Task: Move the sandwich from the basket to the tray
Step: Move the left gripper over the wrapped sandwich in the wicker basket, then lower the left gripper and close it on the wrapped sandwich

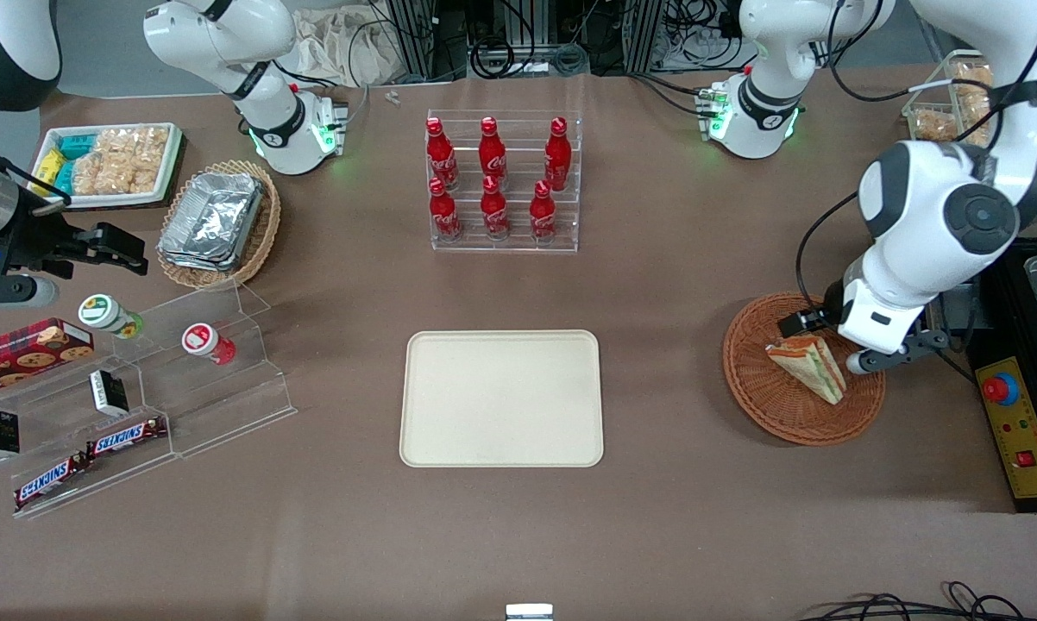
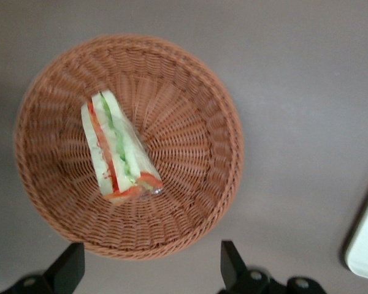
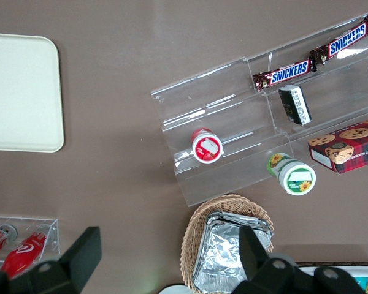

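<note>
- Above the basket [image 1: 801, 371], toward the working arm's end of the surface [image 1: 674, 517], the left arm's tool [image 1: 833, 341] hangs with its fingers [image 2: 69, 268] spread wide and nothing between them.
- The wrist view shows both black fingertips just outside the basket's rim, with the whole woven bowl in sight between and past them; the tool is judged to be above the basket, not down in it.
- The sandwich [image 1: 809, 366], a triangular wedge in clear wrap, lies on the basket floor, off-centre. Its cut face shows white bread with green, orange and red filling layers. No contact between tool and sandwich can be seen.
- The cream-beige tray [image 1: 501, 398] lies at mid-surface, well apart from the basket, with nothing on it.
- Step in hand, as judged: the approach to the pick. No grasp has been made; the transfer and the release are both outstanding.
- Next move, as judged: bring the tool over the wedge, turn the wrist so the fingers straddle its two bread faces, descend inside the rim, and close.
- Caution: the wrap looks slick and the bread soft, so a firm squeeze may crush the wedge and a light one may let it slip. The lift must clear the rim before travel toward the tray.
</note>
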Robot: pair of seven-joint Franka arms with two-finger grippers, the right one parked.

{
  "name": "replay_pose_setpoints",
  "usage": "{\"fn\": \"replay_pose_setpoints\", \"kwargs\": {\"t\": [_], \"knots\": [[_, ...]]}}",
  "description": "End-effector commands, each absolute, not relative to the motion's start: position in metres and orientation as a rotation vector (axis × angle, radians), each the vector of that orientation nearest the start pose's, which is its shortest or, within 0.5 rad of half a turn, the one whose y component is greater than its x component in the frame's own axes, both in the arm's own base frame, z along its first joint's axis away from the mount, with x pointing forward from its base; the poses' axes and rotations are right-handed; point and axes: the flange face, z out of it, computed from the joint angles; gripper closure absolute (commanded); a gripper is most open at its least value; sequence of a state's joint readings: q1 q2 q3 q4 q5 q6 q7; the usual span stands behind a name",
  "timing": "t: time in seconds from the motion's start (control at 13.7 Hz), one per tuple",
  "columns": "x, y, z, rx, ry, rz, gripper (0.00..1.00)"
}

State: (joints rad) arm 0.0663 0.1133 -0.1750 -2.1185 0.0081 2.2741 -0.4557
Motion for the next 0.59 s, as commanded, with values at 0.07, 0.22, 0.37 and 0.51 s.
{"fn": "replay_pose_setpoints", "kwargs": {"t": [0.07, 0.22, 0.37, 0.51], "knots": [[0.555, -0.048, 0.312, -3.088, -0.765, -0.096, 0.0], [0.558, -0.045, 0.288, -3.076, -0.861, -0.102, 0.0], [0.562, -0.026, 0.261, -3.041, -0.974, -0.091, 0.0], [0.562, -0.022, 0.244, -3.037, -0.992, -0.088, 0.0]]}}
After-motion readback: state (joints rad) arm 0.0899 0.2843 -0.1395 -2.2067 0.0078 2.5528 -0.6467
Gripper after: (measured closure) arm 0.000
